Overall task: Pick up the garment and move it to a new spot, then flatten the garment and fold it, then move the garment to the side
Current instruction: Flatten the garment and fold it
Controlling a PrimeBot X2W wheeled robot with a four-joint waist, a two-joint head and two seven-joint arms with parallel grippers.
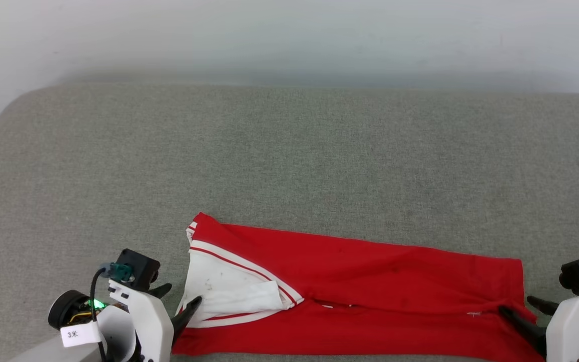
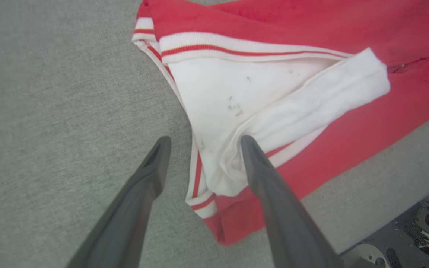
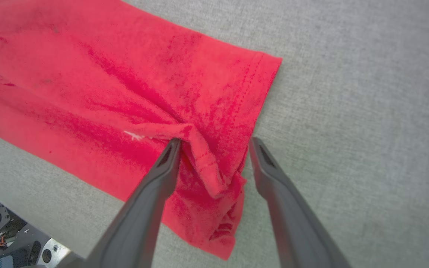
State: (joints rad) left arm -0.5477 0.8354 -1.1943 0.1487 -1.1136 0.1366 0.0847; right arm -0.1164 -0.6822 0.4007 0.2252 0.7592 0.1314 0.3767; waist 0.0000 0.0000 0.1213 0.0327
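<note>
Head view: garment (image 1: 350,281) lies between left claw (image 1: 184,293), right claw (image 1: 515,302).

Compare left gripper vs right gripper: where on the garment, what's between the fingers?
The left gripper is at the garment's white sleeve end; the right gripper is at its plain red hem end. The left gripper has one finger over the grey surface and one over the sleeve; the right gripper's fingers flank a bunched red fold. Shared: both are open, gripping nothing.
</note>
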